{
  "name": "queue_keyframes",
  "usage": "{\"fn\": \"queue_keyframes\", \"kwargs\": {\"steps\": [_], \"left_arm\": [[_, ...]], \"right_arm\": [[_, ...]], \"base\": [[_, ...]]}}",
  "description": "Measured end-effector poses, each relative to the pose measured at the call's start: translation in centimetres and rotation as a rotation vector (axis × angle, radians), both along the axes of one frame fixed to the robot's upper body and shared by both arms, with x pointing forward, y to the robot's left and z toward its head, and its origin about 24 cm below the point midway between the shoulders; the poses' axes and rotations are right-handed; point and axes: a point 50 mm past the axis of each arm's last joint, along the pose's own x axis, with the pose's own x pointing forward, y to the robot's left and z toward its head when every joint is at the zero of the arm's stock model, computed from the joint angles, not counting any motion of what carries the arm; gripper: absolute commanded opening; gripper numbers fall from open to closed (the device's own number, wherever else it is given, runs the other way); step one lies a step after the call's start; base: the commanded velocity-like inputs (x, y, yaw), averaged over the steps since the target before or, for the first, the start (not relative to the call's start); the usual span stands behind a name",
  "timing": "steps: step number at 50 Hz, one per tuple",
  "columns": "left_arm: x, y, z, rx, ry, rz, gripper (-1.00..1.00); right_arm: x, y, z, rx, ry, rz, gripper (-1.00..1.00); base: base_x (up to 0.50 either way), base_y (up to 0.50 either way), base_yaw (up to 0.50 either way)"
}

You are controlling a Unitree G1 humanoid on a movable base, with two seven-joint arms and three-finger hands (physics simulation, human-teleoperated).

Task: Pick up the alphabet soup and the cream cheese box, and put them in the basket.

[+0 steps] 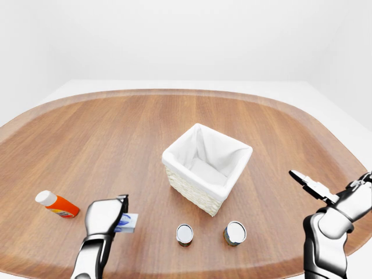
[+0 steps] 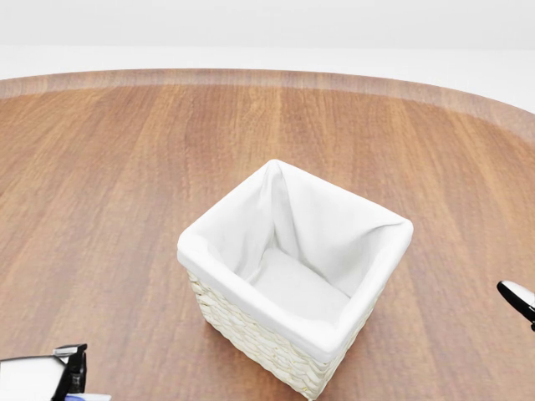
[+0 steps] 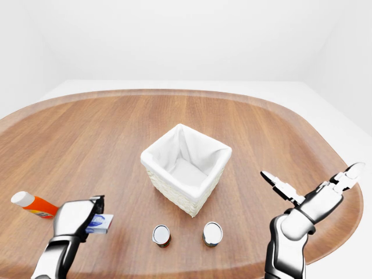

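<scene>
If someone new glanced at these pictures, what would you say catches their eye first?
The white-lined wicker basket at the middle of the round wooden table, with nothing in it. Next, the left hand at the lower left of the left-eye view, at a small blue-and-white box, and the right hand spread open at the right. Two cans stand below the basket, and an orange bottle lies at far left.

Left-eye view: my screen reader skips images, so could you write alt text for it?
A white-lined wicker basket sits empty mid-table; below it stand two cans. At lower left the left hand covers a small blue-and-white box, beside an orange bottle.
</scene>
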Motion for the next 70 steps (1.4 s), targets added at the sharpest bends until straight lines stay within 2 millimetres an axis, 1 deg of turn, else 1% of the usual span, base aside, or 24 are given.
{"fn": "queue_keyframes", "kwargs": {"steps": [11, 24, 33, 47, 52, 61, 70], "left_arm": [[1.0, -1.2, 3.2, -0.117, -0.021, 0.005, -1.0], [2.9, -3.6, 8.0, -0.191, -0.098, -0.091, -1.0], [4.0, -5.6, 11.5, -0.213, -0.138, -0.193, -1.0], [5.8, -8.7, 16.9, -0.172, -0.164, -0.364, -1.0], [6.3, -9.8, 18.3, -0.16, -0.163, -0.415, -1.0], [7.0, -11.9, 20.9, -0.152, -0.254, -0.502, -1.0], [8.0, -14.2, 22.6, -0.155, -0.29, -0.576, -1.0]], "right_arm": [[0.0, 0.0, 0.0, 0.0, 0.001, 0.0, 1.0], [0.0, 0.0, 0.0, 0.0, 0.0, 0.0, 1.0], [0.0, 0.0, 0.1, 0.001, -0.003, 0.0, 1.0], [-0.1, 0.0, 0.1, -0.001, -0.003, 0.0, 1.0], [0.0, 0.0, 0.0, -0.001, -0.002, 0.0, 1.0], [0.0, 0.0, 0.0, -0.001, -0.001, 0.001, 1.0], [0.0, 0.0, 0.1, 0.0, -0.003, 0.002, 1.0]], "base": [[0.0, 0.0, 0.0], [0.0, 0.0, 0.0], [0.0, 0.0, 0.0], [0.0, 0.0, 0.0], [0.0, 0.0, 0.0], [0.0, 0.0, 0.0], [0.0, 0.0, 0.0]]}}
